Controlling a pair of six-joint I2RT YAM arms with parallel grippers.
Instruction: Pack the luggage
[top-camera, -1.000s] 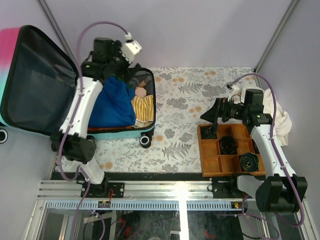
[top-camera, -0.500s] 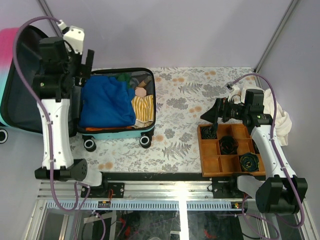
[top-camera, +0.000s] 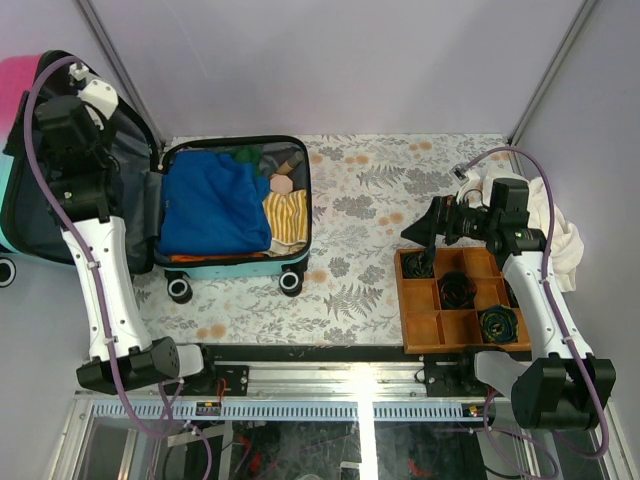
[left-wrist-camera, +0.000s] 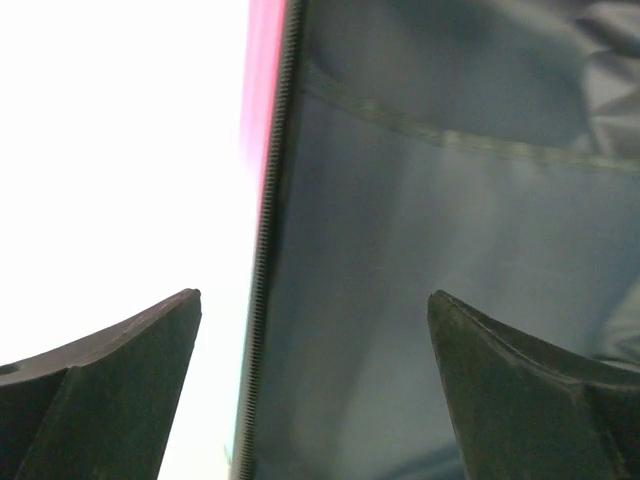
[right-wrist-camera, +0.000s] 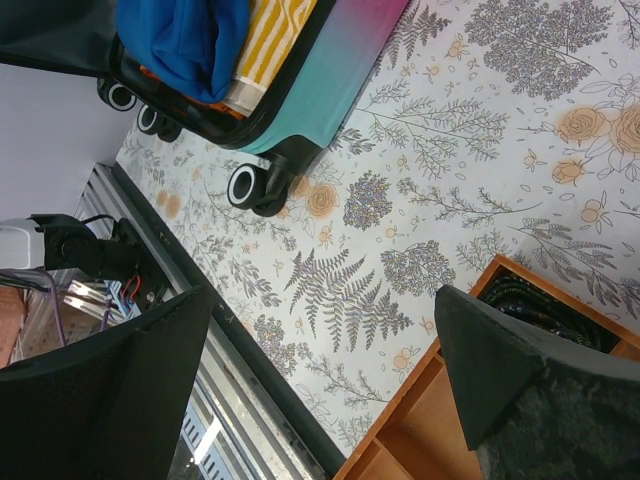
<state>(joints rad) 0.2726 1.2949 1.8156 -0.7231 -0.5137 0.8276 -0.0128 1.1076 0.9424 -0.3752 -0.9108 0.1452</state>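
The luggage (top-camera: 235, 262) lies open at the table's left, its base filled with a blue garment (top-camera: 205, 205) and a yellow striped cloth (top-camera: 285, 215). Its lid (top-camera: 30, 215), grey-lined with a pink shell, stands raised at the far left. My left gripper (top-camera: 118, 135) is open at the lid's upper edge. In the left wrist view the zipper edge (left-wrist-camera: 268, 250) and the lining (left-wrist-camera: 420, 250) lie between the spread fingers of the gripper (left-wrist-camera: 313, 295). My right gripper (top-camera: 425, 235) is open and empty above the wooden tray's far left corner. The right wrist view (right-wrist-camera: 322, 292) shows the luggage (right-wrist-camera: 330, 70) far off.
A brown wooden compartment tray (top-camera: 420, 330) sits at the right front, with black coiled cables (top-camera: 458, 288) in some cells. A white cloth (top-camera: 565, 240) lies beyond it at the right wall. A metal rail (top-camera: 350, 375) runs along the table's front edge.
My left arm has swung left from over the packed base to the lid's edge, and the lid stands as before. The right arm has not moved.
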